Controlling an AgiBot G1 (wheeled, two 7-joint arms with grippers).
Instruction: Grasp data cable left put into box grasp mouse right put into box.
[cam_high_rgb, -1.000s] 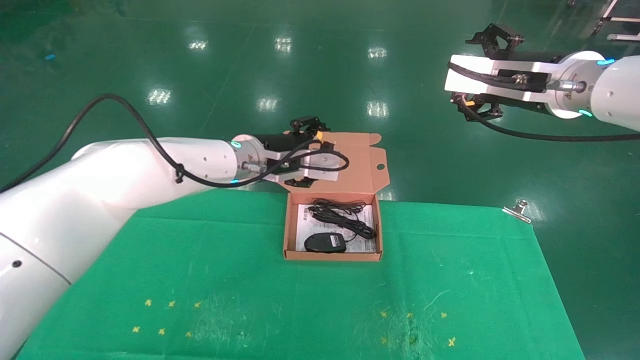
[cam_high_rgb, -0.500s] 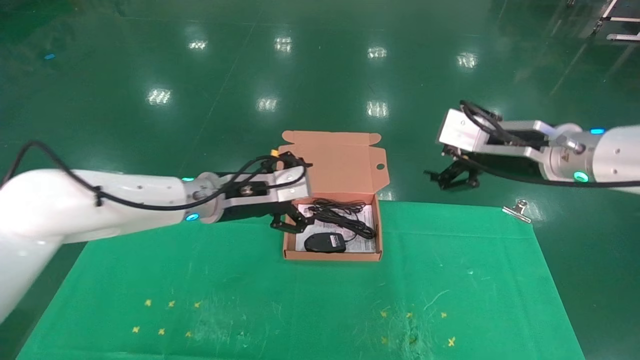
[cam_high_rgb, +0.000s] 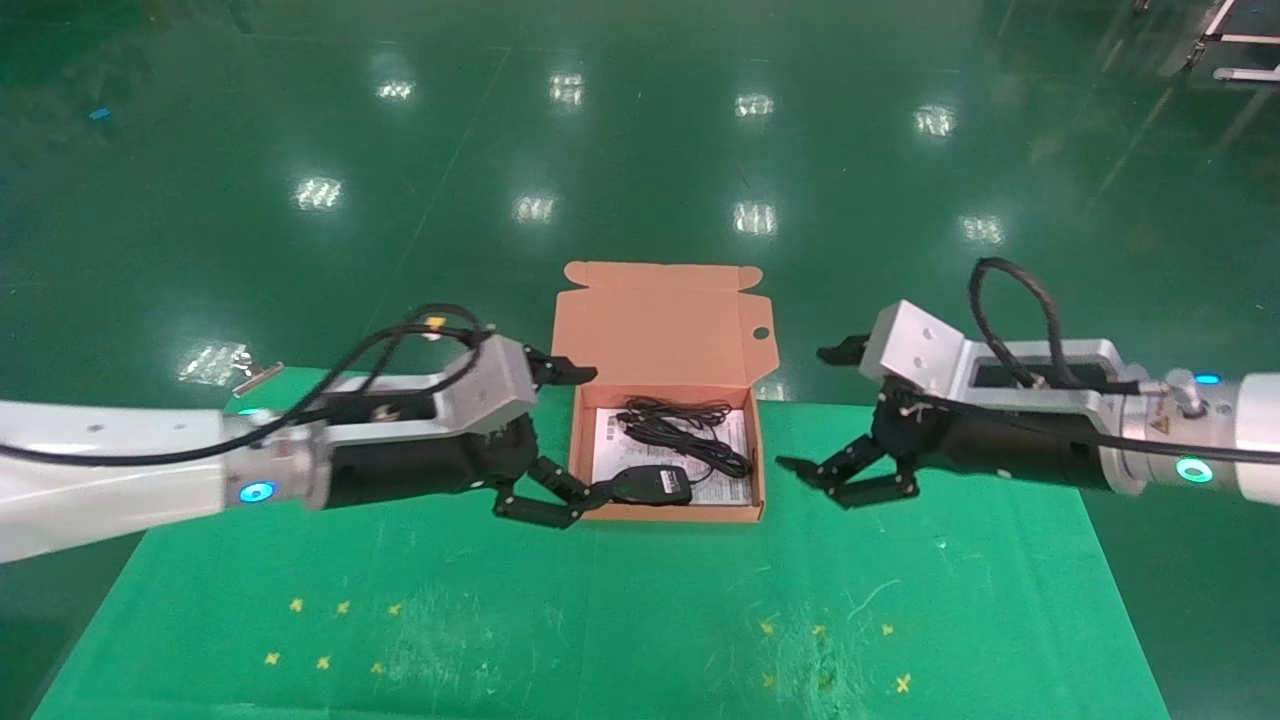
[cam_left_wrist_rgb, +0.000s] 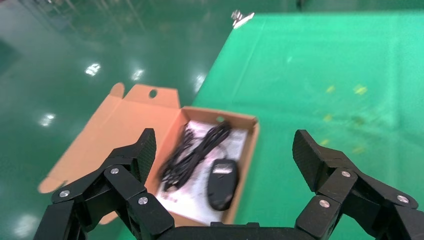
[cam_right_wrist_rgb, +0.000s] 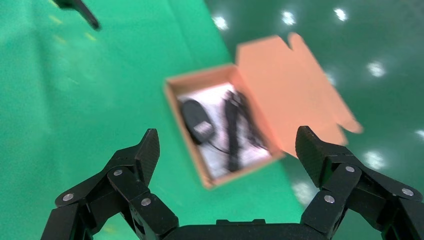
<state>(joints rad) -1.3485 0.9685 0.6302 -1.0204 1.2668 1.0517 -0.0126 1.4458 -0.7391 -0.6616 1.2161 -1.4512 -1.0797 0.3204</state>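
While the right arm has dropped since 0.5 s ago, the box (cam_high_rgb: 664, 450) sits unmoved at the desk's (cam_high_rgb: 620, 610) 12 o'clock edge, lid open. Inside it, the data cable (cam_high_rgb: 680, 432) lies toward 12 o'clock and the mouse (cam_high_rgb: 651, 485) toward 6. The left gripper (cam_high_rgb: 560, 440) is at the box's 9 o'clock, the right gripper (cam_high_rgb: 835, 415) at its 3 o'clock; both are spread wide and hold nothing.

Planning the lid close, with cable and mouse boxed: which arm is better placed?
Probably left: the left gripper is open high above the box's 9 o'clock side, closer to the lid; the right gripper hangs farther off.
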